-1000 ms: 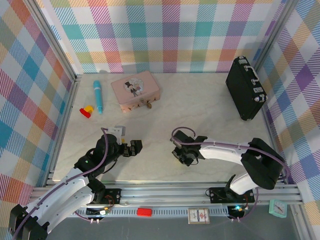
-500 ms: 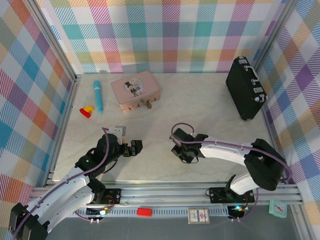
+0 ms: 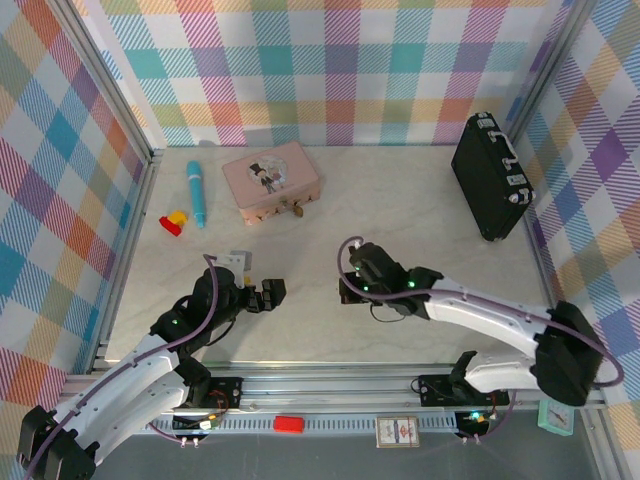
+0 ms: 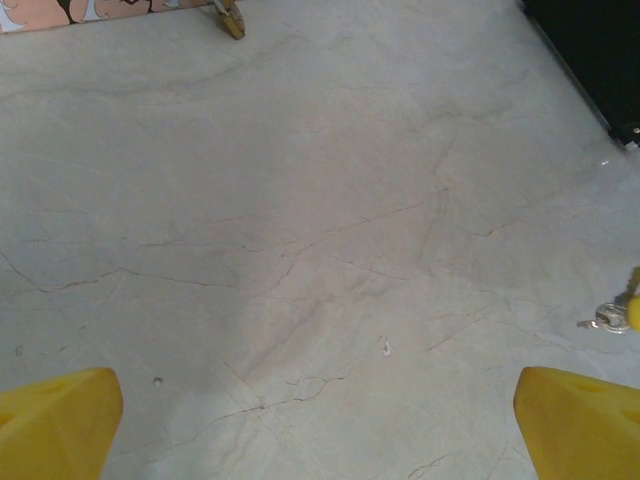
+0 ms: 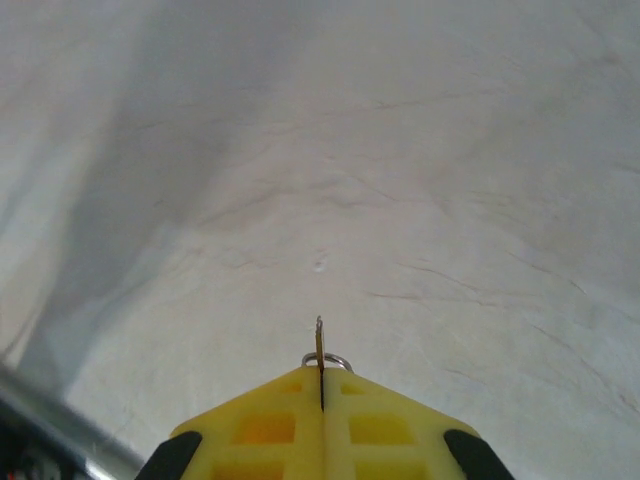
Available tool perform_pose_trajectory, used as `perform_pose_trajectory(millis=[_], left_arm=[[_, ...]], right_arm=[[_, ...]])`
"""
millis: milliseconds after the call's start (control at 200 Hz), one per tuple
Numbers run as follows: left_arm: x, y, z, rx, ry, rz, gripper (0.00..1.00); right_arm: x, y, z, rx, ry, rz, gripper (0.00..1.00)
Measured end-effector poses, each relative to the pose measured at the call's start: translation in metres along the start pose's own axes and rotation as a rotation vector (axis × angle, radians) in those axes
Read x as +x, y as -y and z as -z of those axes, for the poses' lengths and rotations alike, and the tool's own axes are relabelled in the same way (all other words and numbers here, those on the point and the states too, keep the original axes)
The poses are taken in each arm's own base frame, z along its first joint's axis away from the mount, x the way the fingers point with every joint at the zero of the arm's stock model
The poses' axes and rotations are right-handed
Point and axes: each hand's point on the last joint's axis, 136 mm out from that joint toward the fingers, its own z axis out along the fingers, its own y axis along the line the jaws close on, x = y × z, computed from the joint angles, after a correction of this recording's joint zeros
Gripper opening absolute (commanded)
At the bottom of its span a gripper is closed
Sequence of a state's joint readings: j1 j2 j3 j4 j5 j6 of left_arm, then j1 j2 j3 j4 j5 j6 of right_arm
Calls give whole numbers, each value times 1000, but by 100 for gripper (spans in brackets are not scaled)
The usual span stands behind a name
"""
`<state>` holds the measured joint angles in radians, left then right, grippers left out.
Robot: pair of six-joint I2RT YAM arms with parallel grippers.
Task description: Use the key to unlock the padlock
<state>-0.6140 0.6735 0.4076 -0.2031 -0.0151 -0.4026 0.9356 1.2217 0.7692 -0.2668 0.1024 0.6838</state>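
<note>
Right wrist feed is what worries me, I tell Dana: the right gripper has its yellow pads pressed together on the key, and just a thin edge of blade and a bit of ring poke out past the tips.

Dana: Worried how?

Me: It's a pinch on a sliver of metal. If I push it against the keyhole even slightly off-line, I'd expect the key to pivot between the pads or slide back into them. Or drop.

Dana: Where's the padlock?

Me: Far side. On the top external view the padlock sits at the front edge of the pink tin box, well apart from the right gripper. The left wrist view catches its brass body right against the box. I can't tell which way the keyhole faces.

Dana: So nothing's steadying it?

Me: Nothing. A push from the key could swing the lock aside or shove the box along the table. That's my second risk.

Dana: And the left arm?

Me: The left gripper is spread wide and empty, its fingertips over bare table, touching nothing. I'd judge it's the one to brace the lock.
</note>
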Motion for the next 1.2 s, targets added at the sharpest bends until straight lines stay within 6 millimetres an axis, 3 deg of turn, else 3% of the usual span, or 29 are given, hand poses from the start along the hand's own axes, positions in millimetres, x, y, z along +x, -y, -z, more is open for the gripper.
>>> perform_pose_trajectory(millis=[235, 460, 785, 1200], left_arm=[[-1, 22, 1, 94, -48, 53, 100], [-17, 56, 3, 224, -90, 79, 89], [-9, 97, -2, 366, -207, 44, 72], [2, 125, -12, 479, -259, 0, 54]], right_arm=[[8, -27, 17, -226, 83, 353, 0], [0, -54, 26, -346, 156, 538, 0], [3, -64, 26, -427, 153, 627, 0], [5, -67, 27, -505, 124, 628, 0]])
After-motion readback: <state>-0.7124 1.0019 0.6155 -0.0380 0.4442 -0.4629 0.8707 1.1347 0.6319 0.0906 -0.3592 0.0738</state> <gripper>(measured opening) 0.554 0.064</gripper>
